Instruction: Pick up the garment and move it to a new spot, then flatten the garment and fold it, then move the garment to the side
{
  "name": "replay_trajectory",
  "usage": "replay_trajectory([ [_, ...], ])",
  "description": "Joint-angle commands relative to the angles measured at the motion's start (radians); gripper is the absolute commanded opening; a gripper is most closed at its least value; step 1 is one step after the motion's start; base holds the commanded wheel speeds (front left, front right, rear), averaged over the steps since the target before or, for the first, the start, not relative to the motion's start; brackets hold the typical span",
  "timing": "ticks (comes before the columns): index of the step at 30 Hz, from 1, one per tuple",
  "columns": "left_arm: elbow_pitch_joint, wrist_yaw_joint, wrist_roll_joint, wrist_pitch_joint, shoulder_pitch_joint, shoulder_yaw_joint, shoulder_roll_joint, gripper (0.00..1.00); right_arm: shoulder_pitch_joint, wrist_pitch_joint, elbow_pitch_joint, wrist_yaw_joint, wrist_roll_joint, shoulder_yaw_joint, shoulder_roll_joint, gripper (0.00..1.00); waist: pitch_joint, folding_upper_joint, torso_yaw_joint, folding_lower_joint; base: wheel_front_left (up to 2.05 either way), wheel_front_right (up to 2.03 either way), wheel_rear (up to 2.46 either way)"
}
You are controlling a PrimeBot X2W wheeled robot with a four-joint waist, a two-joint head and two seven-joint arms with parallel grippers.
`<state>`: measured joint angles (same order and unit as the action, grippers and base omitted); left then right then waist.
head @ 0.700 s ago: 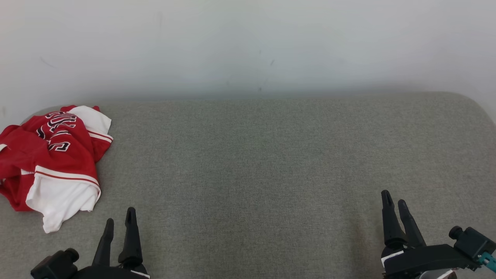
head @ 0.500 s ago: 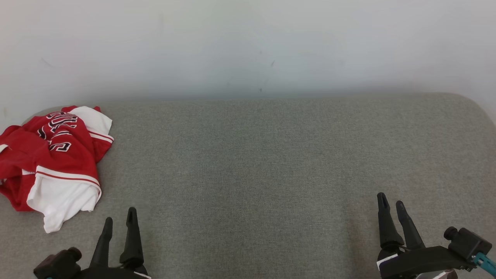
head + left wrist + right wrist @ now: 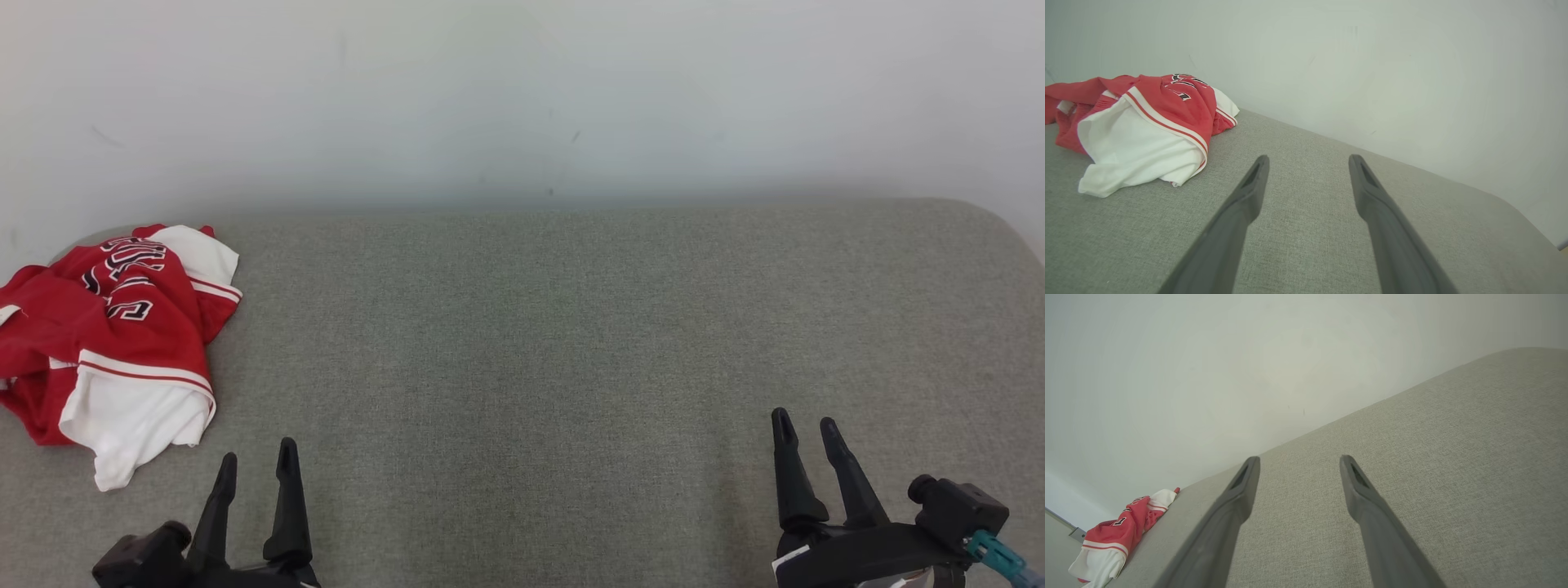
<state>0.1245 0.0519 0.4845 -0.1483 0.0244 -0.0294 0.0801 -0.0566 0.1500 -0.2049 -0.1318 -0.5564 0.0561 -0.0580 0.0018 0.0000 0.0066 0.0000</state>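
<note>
**Both pincers apart, jersey crumpled at the far left**

My left pincer (image 3: 257, 451) sits at the lower left of the head view, its two dark fingers spread and pointing up the frame with nothing between them. My right pincer (image 3: 806, 418) sits at the lower right, fingers likewise apart and empty. Both hover over the grey woven cushion (image 3: 531, 367), which fills the lower two thirds of the frame and meets a pale wall (image 3: 522, 98) above.

The red-and-white jersey (image 3: 114, 343) lies bunched in a heap at the left edge of the head view, on the cushion, up and to the left of my left pincer and apart from it. Black-and-white lettering shows on a red fold near its top; a white panel with red striping hangs at its lower end. It is well apart from my right pincer.
</note>
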Motion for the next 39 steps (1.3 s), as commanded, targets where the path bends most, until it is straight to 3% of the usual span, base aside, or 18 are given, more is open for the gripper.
replay_trajectory([
  [1,-0.014,-0.006,-0.031,-0.011,0.003,-0.002,0.01,1.0,0.002,0.009,0.013,0.001,0.032,0.006,-0.003,1.0,0.0,0.0,0.0,0.0,0.0,0.0,0.0],
  [25,-0.055,-0.024,-0.247,-0.065,-0.021,-0.018,0.015,1.0,0.013,0.064,0.026,0.002,0.265,0.03,-0.01,1.0,0.003,0.0,0.005,0.0,0.0,0.0,0.0],
  [39,-0.063,0.015,-0.313,-0.093,-0.034,-0.009,0.004,1.0,0.018,0.091,0.028,0.002,0.362,0.029,-0.009,1.0,0.007,0.0,0.008,0.0,0.0,0.0,0.0],
])
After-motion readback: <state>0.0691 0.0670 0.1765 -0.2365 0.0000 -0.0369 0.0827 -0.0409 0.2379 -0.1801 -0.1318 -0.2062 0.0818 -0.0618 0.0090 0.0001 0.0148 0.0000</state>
